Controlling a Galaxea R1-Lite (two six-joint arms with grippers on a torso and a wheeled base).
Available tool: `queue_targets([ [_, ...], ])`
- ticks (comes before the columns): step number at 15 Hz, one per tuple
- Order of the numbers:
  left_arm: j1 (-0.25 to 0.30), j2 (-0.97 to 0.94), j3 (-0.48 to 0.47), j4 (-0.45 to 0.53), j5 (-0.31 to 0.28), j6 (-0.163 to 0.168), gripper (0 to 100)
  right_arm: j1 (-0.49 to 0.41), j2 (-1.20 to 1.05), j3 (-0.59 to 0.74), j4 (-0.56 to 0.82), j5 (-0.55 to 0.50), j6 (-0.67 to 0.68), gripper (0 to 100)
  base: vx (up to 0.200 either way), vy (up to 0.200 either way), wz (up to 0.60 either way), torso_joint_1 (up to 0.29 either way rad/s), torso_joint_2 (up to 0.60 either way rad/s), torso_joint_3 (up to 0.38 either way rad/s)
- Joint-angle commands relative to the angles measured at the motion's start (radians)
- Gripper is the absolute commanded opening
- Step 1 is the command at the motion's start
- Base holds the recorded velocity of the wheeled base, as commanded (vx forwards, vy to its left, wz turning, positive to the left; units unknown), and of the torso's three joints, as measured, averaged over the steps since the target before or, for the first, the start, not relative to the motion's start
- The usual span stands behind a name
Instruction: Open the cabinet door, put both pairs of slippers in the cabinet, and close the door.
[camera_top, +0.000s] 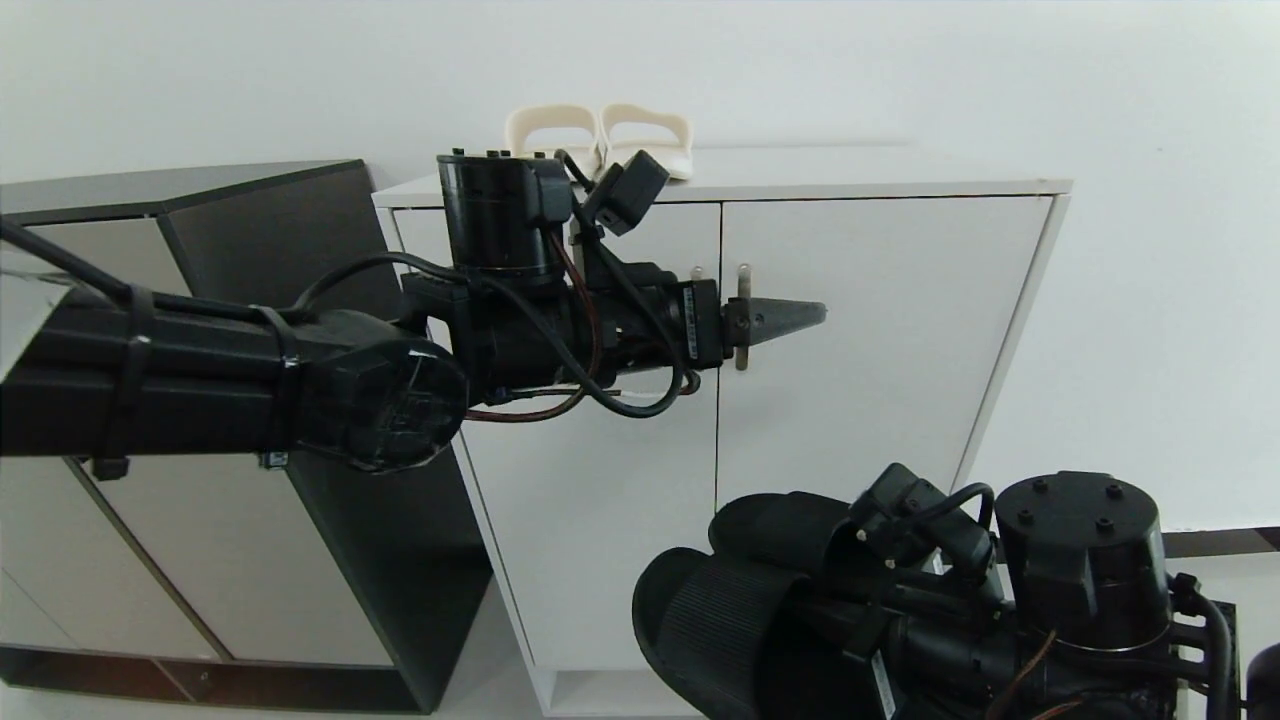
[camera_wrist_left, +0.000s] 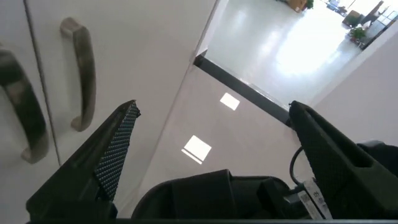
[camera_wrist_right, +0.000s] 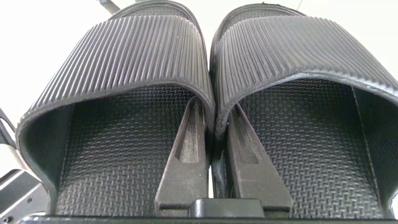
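The white cabinet has both doors shut. A cream pair of slippers lies on its top. My left gripper is open and hovers just in front of the right door's handle, touching nothing. In the left wrist view the two handles stand beside the open left gripper. My right gripper is low in front of the cabinet, shut on the black pair of slippers. One finger sits inside each slipper, pinching the adjoining inner walls.
A dark grey cabinet stands against the white cabinet's left side. A white wall runs behind both. To the right of the white cabinet lies pale floor with a dark skirting strip.
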Motion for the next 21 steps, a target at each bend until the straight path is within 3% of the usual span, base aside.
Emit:
queue_targets([
  [1,0.007,0.052,-0.035,-0.003,0.041,-0.001,100,-0.001,0.002,0.0,0.0,0.0,0.0,0,0.0,0.0,0.0,0.0,0.0,0.0],
  [10,0.032,0.129,-0.111,0.003,0.111,-0.001,100,-0.003,0.002,0.002,0.0,-0.001,-0.001,0,0.0,0.0,0.0,0.0,0.0,0.0],
  [19,0.004,0.154,-0.184,0.071,0.113,0.001,100,-0.001,0.0,0.008,0.0,0.0,-0.001,0,0.0,0.0,0.0,0.0,0.0,0.0],
  [20,0.004,0.155,-0.196,0.08,0.113,0.001,0,-0.003,0.0,0.008,0.0,0.0,-0.001,0,0.0,0.0,0.0,0.0,0.0,0.0],
  [21,0.004,0.157,-0.198,0.082,0.111,0.001,0,-0.003,-0.001,0.008,0.0,0.0,-0.001,0,0.0,0.0,0.0,0.0,0.0,0.0],
])
